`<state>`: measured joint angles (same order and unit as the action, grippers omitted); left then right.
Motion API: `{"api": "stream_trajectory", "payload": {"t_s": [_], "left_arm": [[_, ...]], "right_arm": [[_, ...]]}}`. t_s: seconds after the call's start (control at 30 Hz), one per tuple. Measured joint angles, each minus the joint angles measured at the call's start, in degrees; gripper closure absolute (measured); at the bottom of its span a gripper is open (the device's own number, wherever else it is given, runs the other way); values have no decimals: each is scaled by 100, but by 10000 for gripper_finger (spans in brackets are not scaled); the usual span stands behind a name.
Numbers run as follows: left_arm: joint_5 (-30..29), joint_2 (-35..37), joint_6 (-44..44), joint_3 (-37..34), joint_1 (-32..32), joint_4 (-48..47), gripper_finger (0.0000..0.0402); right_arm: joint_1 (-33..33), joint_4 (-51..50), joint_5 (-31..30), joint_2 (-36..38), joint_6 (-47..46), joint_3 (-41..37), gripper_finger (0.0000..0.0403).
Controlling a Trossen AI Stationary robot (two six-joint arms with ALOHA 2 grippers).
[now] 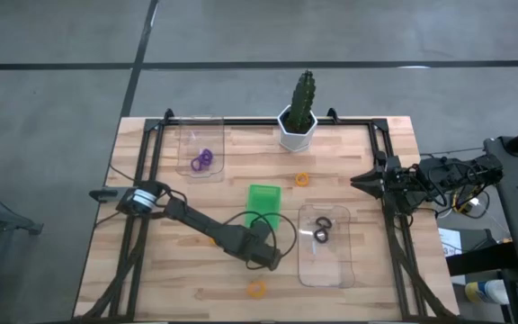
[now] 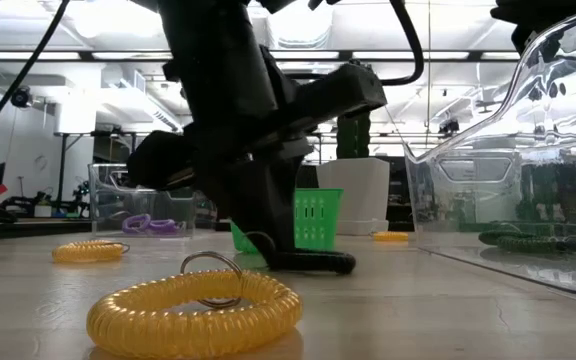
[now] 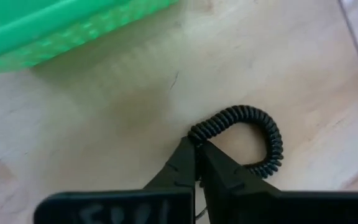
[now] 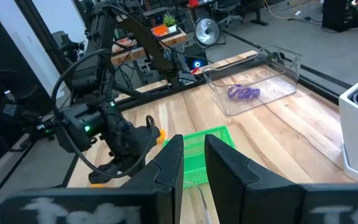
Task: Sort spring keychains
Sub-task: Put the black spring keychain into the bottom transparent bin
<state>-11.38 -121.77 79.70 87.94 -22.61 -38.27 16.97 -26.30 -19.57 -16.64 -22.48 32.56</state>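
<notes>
I've got the left gripper (image 3: 197,144) down on the table just in front of the green tray (image 1: 264,200), fingers pinched together on one end of a black keychain (image 3: 247,138). The coil's loop lies flat on the wood, sticking out past the fingertips. The right gripper (image 1: 360,180) is parked out at the right edge of the table, fingers a narrow gap apart, holding nothing.

Quick stock-take. Two purple keychains (image 1: 204,160) sit in the far-left clear tray (image 1: 189,137). Black ones (image 1: 321,229) are already in the near-right clear tray (image 1: 342,272), just beside where I'm working. Orange ones are loose: one (image 1: 303,178) near the plant pot (image 1: 296,133), one (image 1: 256,288) at the near edge, one (image 1: 211,239) half hidden under my left arm.

Now the risks, as I judge them. The grip is on the very tip of a springy coil, so when I lift it may stretch, twist and pop out. If the loop dangles low it could catch the wall of the near-right tray on the way over and shove the tray or get dragged free. And the arm is sweeping close to that orange one beneath it, so a careless swing could knock it away.
</notes>
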Motion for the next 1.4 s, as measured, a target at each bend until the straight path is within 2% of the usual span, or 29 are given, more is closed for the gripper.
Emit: {"api": "stream_trajectory", "payload": {"t_s": [0.3,0.43,0.53,0.63,0.77,0.87,1.0,1.2,1.4], "left_arm": [[206,554,-196,-48,-39,-548,400],[70,1036,-459,-32,-71,-613,401],[-210,1366,-1048,-32,-121,-445,401],[-508,1727,-1938,-32,-164,60,401],[-509,1978,-3614,-26,-230,1430,401],[-312,2080,-4631,-26,-240,2607,401],[271,2079,-5500,-14,-196,3948,401],[1207,1992,-5984,-15,-136,4986,401],[1342,1902,-5896,-15,-96,5114,401]], "right_arm": [[0,8,2,0,-26,0,342],[0,7,5,0,-19,0,342],[0,7,7,0,-15,0,342],[2,7,8,0,-13,0,342],[0,0,7,0,-2,0,342],[1,-4,7,0,-2,0,342],[1,-4,7,-7,0,0,342],[2,-4,7,-7,4,0,342],[0,-4,4,-7,22,0,342]]}}
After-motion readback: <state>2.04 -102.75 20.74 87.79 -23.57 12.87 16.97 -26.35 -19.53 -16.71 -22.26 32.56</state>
